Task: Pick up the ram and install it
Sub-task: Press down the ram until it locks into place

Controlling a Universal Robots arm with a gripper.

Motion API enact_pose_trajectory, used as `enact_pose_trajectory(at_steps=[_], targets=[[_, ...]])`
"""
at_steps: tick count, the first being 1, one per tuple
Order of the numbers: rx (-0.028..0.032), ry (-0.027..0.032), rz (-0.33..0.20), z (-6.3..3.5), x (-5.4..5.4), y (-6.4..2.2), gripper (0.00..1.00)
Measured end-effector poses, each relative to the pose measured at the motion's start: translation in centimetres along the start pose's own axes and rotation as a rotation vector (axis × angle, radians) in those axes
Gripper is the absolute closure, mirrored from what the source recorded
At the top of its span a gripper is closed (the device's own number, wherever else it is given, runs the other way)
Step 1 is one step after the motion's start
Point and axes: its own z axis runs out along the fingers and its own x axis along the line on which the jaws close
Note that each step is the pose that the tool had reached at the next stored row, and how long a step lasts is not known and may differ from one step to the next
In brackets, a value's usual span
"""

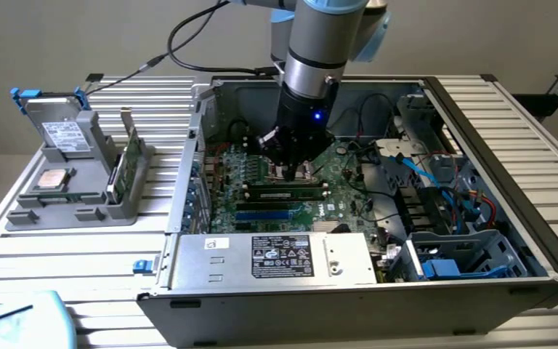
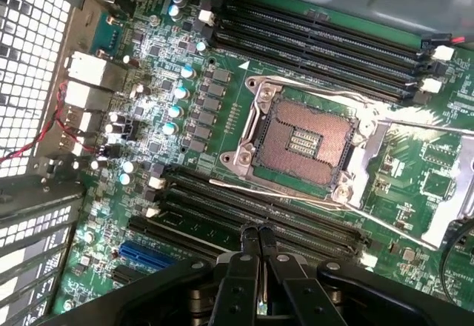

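Observation:
The ram, a long narrow green stick with dark chips, lies in a black slot on the motherboard inside the open computer case. My gripper hangs just behind and above it, fingers pointing down at the board. In the wrist view the gripper is shut, its two black fingers pressed together with nothing between the tips. The tips hover over the row of black memory slots beside the open processor socket. The gripper body hides at most part of the ram in the wrist view.
A silver power supply sits at the case's front. Blue cables and drive cages crowd the exterior view's right side of the case. On the exterior view's left, a grey holder carries a drive, a square chip and a broader green card.

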Motion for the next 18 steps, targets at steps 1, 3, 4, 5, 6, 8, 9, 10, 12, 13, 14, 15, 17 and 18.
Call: enact_pose_trajectory(at_steps=[1,3,4,5,6,8,9,10,12,13,14,15,17,18], targets=[[0.0032,0.0004,0.009,0.0,0.0,0.0,0.9],[0.0095,-0.0003,0.027,0.0,0.0,0.0,0.9],[0.0123,-0.0017,0.036,0.0,0.0,0.0,0.9],[0.0151,-0.0033,0.045,-0.01,0.0,0.0,0.9],[0.0175,-0.0049,0.054,0.0,0.0,0.0,0.9],[0.0226,-0.0082,0.073,0.0,0.0,0.0,0.9],[0.0251,-0.0099,0.082,0.0,0.0,0.0,0.9],[0.0276,-0.0115,0.091,-0.01,0.0,0.0,0.9],[0.0322,-0.0155,0.109,-0.01,0.0,0.0,0.9],[0.034,-0.0175,0.117,0.0,0.0,0.0,0.9],[0.0358,-0.0197,0.127,0.0,0.0,0.0,0.9],[0.0375,-0.0219,0.136,0.0,0.0,0.0,0.9],[0.04,-0.0265,0.156,-0.01,0.0,0.0,0.9],[0.0409,-0.0291,0.165,-0.01,0.0,0.0,0.9]])
